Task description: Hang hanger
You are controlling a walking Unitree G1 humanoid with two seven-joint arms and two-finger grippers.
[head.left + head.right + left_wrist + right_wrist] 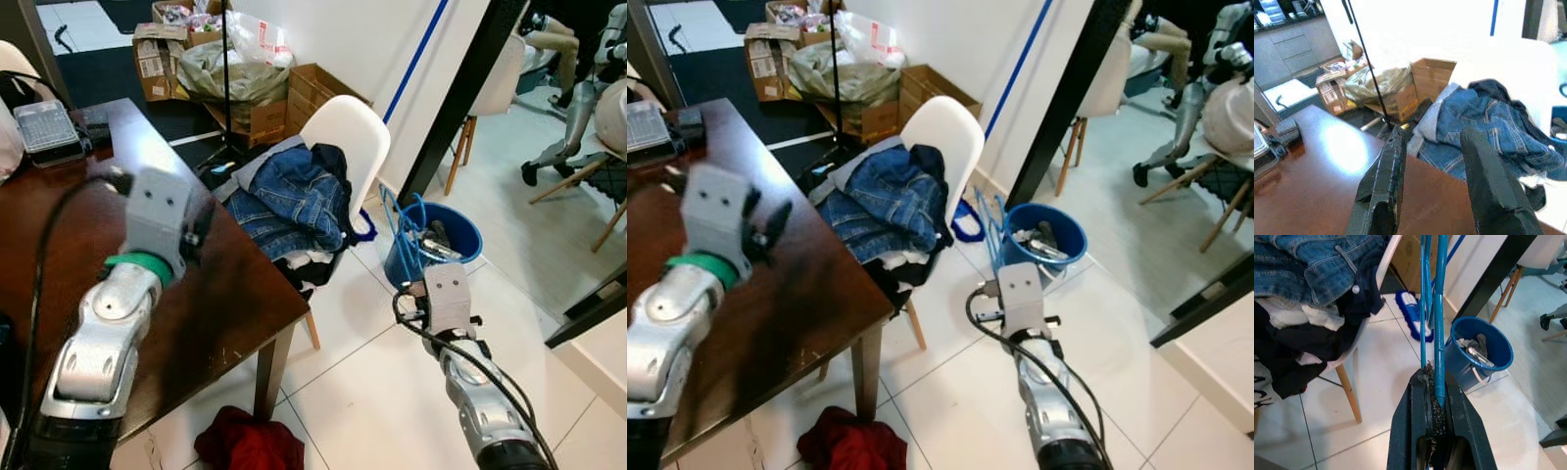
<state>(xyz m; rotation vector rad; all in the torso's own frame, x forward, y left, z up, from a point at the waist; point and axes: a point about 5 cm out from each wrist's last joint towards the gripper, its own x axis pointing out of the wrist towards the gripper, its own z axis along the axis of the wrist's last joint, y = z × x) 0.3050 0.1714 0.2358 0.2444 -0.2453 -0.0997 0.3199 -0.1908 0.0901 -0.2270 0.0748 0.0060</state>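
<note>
At lower centre, the right gripper (1436, 404) pinches a blue hanger (1438, 318) between its fingers; the left gripper (1432, 181), fingers spread, hovers over the brown table (230, 294).

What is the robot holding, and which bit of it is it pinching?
The right gripper pinches a blue hanger by the bottom end of its thin blue bars. The left gripper is open above the brown table, holding nothing.

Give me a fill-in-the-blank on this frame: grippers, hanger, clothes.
1. The right gripper is shut on a ____ hanger.
2. The left gripper, above the table, is ____.
3. The jeans lie piled on a white ____.
4. The bucket stands on the ____.

Missing: blue; open; chair; floor
</note>
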